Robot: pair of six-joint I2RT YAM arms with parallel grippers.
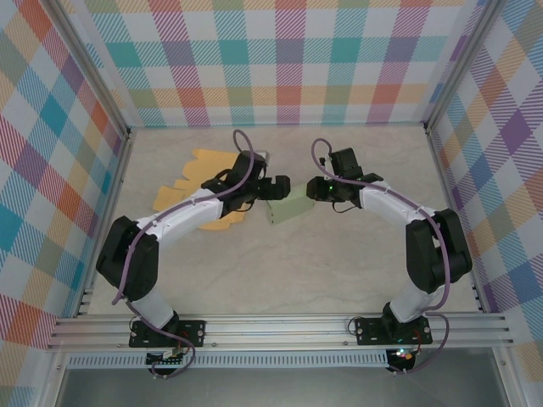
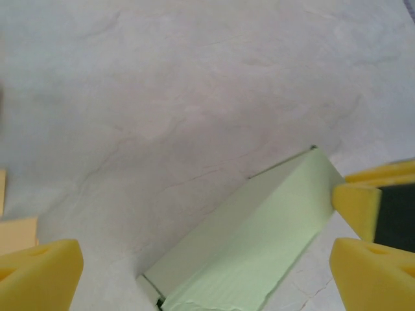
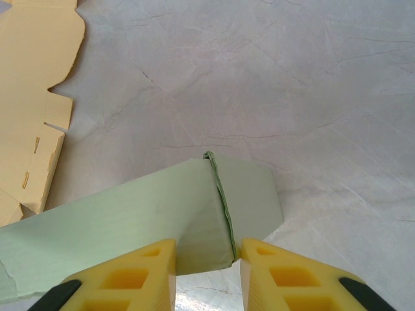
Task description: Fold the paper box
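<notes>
Looking from above, the box lies near the middle of the worktop, a pale green sleeve partly formed. The right pincer meets it at its 2 o'clock end. The left pincer hovers at its 10 o'clock side, so the arms face each other across it. A flat yellow card lies at 9 o'clock of the box, partly under the left arm; it looks like a spare blank kept aside.

From the left wrist, the box runs from 6 o'clock up toward 2 o'clock. The left pincer is released, its pads spread wide on either side of the box, and neither seems to touch it. At 3 o'clock a yellow finger of the right pincer presses the box's far end. The wide spread probably serves to straddle the sleeve before a press.

From the right wrist, the right pincer is clenched on the box. Its pads nip the end where a seam edge runs toward 12 o'clock. That hold likely anchors the box so it cannot slide while the other arm works a flap. The card shows at 10 o'clock. The fold seems part done, with the end flaps not yet closed.
</notes>
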